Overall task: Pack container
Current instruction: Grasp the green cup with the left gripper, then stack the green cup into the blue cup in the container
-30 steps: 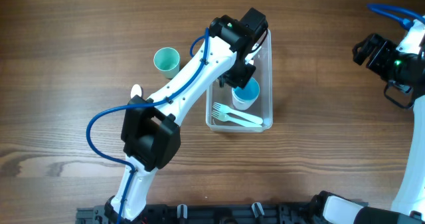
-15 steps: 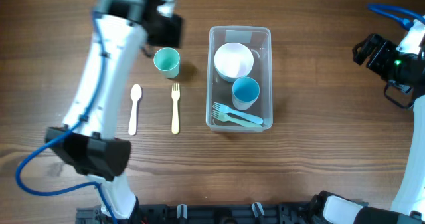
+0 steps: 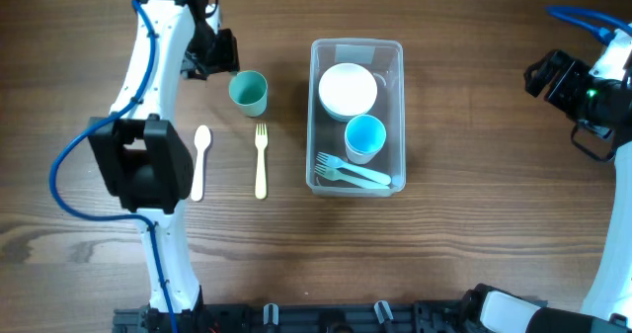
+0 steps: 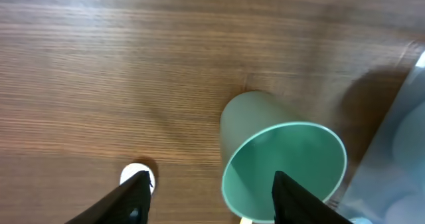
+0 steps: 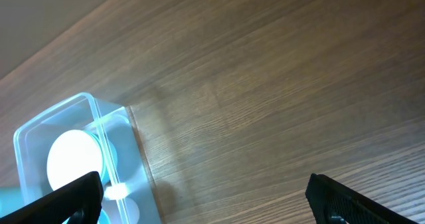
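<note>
Step in hand, as I read it: pick the mint-green cup (image 3: 249,92) and put it in the container (image 3: 356,44).

- The container sits flat on the counter (image 3: 454,224), between the two hands. It already holds a white bowl (image 3: 348,88) at its far end, a blue cup (image 3: 364,135) mid-way and pale forks (image 3: 352,173) at its near end.
- The green cup stands upright, mouth up, just outside the container's left wall. A yellow fork (image 3: 261,160) and a white spoon (image 3: 200,160) lie further out on that same side.
- Left hand (image 4: 209,199): jaws about half open, holding nothing, just past the green cup on the side away from the container.
- In the wrist view the cup is off-centre. One finger (image 4: 292,197) overlaps the cup mouth; the other is well out near the spoon's bowl.
- Right hand (image 5: 206,201): jaws wide, empty, well off the container's right side.

To do it well:
- Pick one grasp. Either shift towards the container until both fingers straddle the cup wall, or commit to a rim pinch with one finger inside.
- Descend straight and don't nudge the cup into the container wall.
- Squeeze lightly; the cup looks thin and will probably flex.
- Lift above the container rim before moving across.
- Free floor in the container looks tight, so nesting the green cup into the blue cup is probably the cleanest drop.
</note>
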`<state>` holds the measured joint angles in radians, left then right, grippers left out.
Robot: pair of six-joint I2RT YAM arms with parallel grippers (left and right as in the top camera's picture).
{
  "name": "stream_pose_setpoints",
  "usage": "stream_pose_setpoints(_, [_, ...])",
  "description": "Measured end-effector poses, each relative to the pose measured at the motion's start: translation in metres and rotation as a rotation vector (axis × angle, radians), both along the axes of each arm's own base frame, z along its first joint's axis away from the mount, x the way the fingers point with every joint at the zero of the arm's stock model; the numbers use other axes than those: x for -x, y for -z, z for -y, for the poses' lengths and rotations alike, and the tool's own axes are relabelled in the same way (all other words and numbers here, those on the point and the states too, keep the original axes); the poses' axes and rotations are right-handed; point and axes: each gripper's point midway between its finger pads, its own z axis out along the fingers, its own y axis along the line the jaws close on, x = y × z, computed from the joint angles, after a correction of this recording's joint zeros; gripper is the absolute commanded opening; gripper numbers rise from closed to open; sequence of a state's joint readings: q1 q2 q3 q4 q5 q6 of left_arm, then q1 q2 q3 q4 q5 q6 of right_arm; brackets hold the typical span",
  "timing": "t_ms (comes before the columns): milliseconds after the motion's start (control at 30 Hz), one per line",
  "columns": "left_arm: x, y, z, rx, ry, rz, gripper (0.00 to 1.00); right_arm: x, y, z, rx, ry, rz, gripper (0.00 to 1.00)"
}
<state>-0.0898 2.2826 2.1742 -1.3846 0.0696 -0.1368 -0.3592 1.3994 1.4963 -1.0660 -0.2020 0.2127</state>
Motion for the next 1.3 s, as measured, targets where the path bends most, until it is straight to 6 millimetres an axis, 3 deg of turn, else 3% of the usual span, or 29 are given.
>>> stream_pose_setpoints(133, [0.006, 0.024, 0.01, 0.002, 0.019, -0.063, 0.54, 0.0, 0.0, 0.0, 0.0, 0.0, 0.0, 1.0])
stream_pose_setpoints(267, [0.009, 0.031, 0.014, 0.001, 0.029, -0.079, 0.52, 0.0, 0.0, 0.0, 0.0, 0.0, 0.0, 1.0])
stream_pose_setpoints(400, [0.015, 0.045, 0.013, -0.004, 0.028, -0.105, 0.4, 0.0, 0.0, 0.0, 0.0, 0.0, 0.0, 1.0])
stream_pose_setpoints(500, [0.02, 0.056, 0.012, -0.006, 0.025, -0.127, 0.17, 0.0, 0.0, 0.0, 0.0, 0.0, 0.0, 1.0])
stream_pose_setpoints(533, [0.022, 0.058, 0.012, -0.006, 0.023, -0.133, 0.13, 0.0, 0.0, 0.0, 0.0, 0.0, 0.0, 1.0])
stream_pose_setpoints(633, [0.02, 0.059, 0.012, -0.005, 0.023, -0.128, 0.04, 0.0, 0.0, 0.0, 0.0, 0.0, 0.0, 1.0])
stream_pose_setpoints(767, [0.02, 0.054, 0.013, -0.005, 0.026, -0.119, 0.04, 0.0, 0.0, 0.0, 0.0, 0.0, 0.0, 1.0])
stream_pose_setpoints(833, [0.024, 0.041, 0.014, -0.004, 0.03, -0.108, 0.04, 0.0, 0.0, 0.0, 0.0, 0.0, 0.0, 1.0])
stream_pose_setpoints(867, [0.027, 0.023, 0.019, -0.002, 0.042, -0.088, 0.04, 0.0, 0.0, 0.0, 0.0, 0.0, 0.0, 1.0])
stream_pose_setpoints(933, [0.028, -0.016, 0.034, 0.007, 0.076, -0.005, 0.04, 0.0, 0.0, 0.0, 0.0, 0.0, 0.0, 1.0])
stream_pose_setpoints(967, [0.028, -0.055, 0.054, 0.023, 0.123, 0.099, 0.04, 0.0, 0.0, 0.0, 0.0, 0.0, 0.0, 1.0])
stream_pose_setpoints(1033, [0.035, -0.11, 0.09, 0.055, 0.216, 0.256, 0.04, 0.0, 0.0, 0.0, 0.0, 0.0, 0.0, 1.0])
stream_pose_setpoints(1067, [0.052, -0.15, 0.126, 0.09, 0.313, 0.362, 0.04, 0.0, 0.0, 0.0, 0.0, 0.0, 0.0, 1.0])
stream_pose_setpoints(1133, [0.085, -0.182, 0.173, 0.132, 0.453, 0.439, 0.04, 0.0, 0.0, 0.0, 0.0, 0.0, 0.0, 1.0])
stream_pose_setpoints(1200, [0.11, -0.18, 0.21, 0.148, 0.571, 0.43, 0.04, 0.0, 0.0, 0.0, 0.0, 0.0, 0.0, 1.0])
stream_pose_setpoints(1300, [0.124, -0.126, 0.24, 0.087, 0.657, 0.285, 0.04, 0.0, 0.0, 0.0, 0.0, 0.0, 0.0, 1.0])
